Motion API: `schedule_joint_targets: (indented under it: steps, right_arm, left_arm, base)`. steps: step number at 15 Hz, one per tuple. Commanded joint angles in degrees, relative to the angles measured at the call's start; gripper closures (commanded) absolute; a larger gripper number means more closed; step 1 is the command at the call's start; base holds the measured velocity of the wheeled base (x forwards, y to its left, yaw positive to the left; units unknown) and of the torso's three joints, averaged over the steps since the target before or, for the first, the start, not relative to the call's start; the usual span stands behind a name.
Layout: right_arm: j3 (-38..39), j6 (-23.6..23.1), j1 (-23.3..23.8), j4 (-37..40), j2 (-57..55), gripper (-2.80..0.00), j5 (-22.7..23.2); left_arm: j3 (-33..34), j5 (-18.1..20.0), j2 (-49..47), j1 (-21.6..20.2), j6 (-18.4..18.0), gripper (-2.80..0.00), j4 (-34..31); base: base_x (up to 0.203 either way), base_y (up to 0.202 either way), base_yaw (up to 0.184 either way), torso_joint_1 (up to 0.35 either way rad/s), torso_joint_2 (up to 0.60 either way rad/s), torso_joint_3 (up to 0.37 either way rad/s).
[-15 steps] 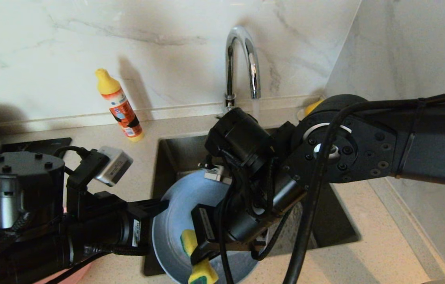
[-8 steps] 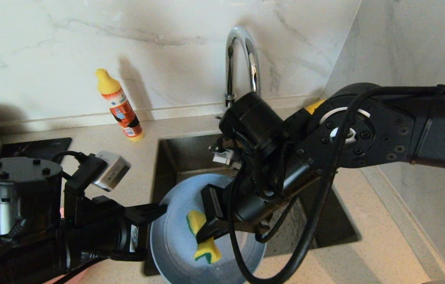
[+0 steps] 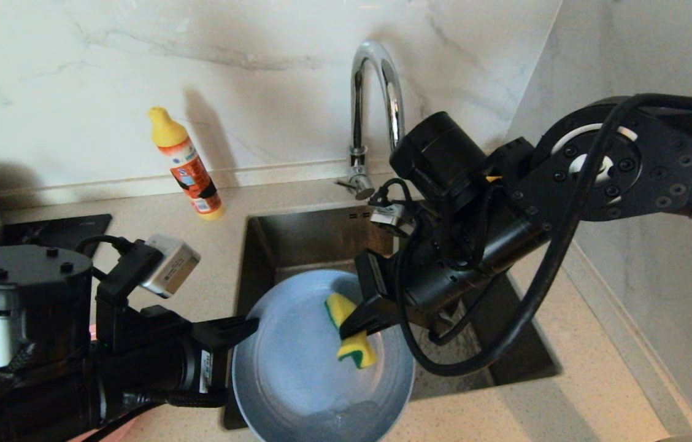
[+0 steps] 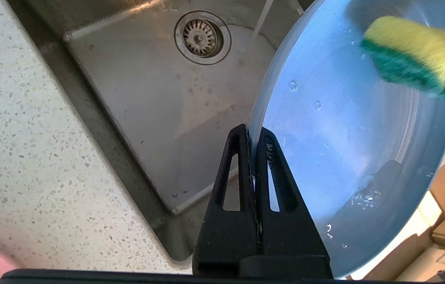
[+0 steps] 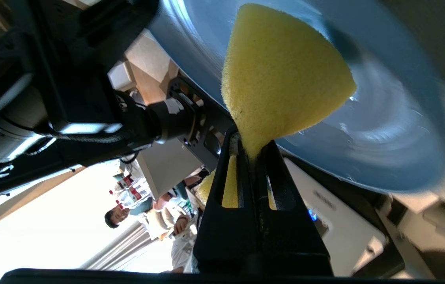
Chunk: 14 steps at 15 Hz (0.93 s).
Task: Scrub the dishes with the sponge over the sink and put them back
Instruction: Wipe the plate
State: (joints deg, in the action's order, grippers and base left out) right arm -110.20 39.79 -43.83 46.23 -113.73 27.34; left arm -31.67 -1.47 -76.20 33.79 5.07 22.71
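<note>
Two black grippers work over the square brushed stainless-steel sink (image 3: 297, 239), which is sunk into a speckled beige stone countertop (image 3: 573, 368). The left gripper (image 4: 252, 136) has its slotted fingers pinched together on the rim of the wide matte blue-grey plate (image 3: 312, 362), at the plate's edge nearest the sink's left wall, and holds it tilted above the front part of the basin; beads and a small pool of water lie on its smooth inner face. The right gripper (image 5: 253, 152) is clamped on the pinched waist of the small yellow foam sponge (image 3: 349, 331) with a thin green scouring layer, and the sponge lies against the plate's inner face, toward its far right rim. In the left wrist view the round metal drain strainer (image 4: 202, 37) shows at the basin floor, with a thin stream of water falling beside it. A curved chrome tap (image 3: 373, 104) rises at the sink's back edge before the white veined marble wall. On the countertop behind the sink's back left corner, an orange plastic detergent bottle with a yellow cap (image 3: 185, 162) leans; its label print is too small to read. A label on the left wrist is likewise unreadable.
</note>
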Motion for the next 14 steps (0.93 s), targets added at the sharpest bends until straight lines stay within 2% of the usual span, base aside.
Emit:
schedule_joint_targets:
  steps: [1, 5, 8, 10, 14]
  right_arm:
    - [0.31, 0.12, 0.93, 2.09, 1.67, 0.0, 0.17]
    - [0.81, -0.32, 1.32, 6.15, 2.32, 0.0, 0.31]
    - [4.97, -0.56, 1.14, 6.19, 2.89, 0.0, 0.51]
    - [7.3, -0.76, 0.22, 5.98, 2.43, 0.0, 0.52]
    - [7.14, -0.77, -3.11, 4.87, -0.48, 0.0, 0.36]
  left_arm:
    - [-0.06, -0.02, 0.37, -0.04, 0.11, 0.0, 0.23]
    - [-0.82, -0.02, 0.27, -0.04, 0.11, 0.0, 0.23]
    - [-1.53, -0.02, -0.15, -0.13, 0.29, 0.0, 0.23]
    - [-2.05, -0.1, -0.26, -0.13, 1.39, 0.0, 0.23]
    - [-2.34, -0.11, -1.26, -0.13, 2.03, 0.0, 0.26]
  base:
    - [0.0, 0.0, 0.0, 0.0, 0.0, 0.0]
    - [0.0, 0.0, 0.0, 0.0, 0.0, 0.0]
    - [0.0, 0.0, 0.0, 0.0, 0.0, 0.0]
    - [0.0, 0.0, 0.0, 0.0, 0.0, 0.0]
    - [0.0, 0.0, 0.0, 0.0, 0.0, 0.0]
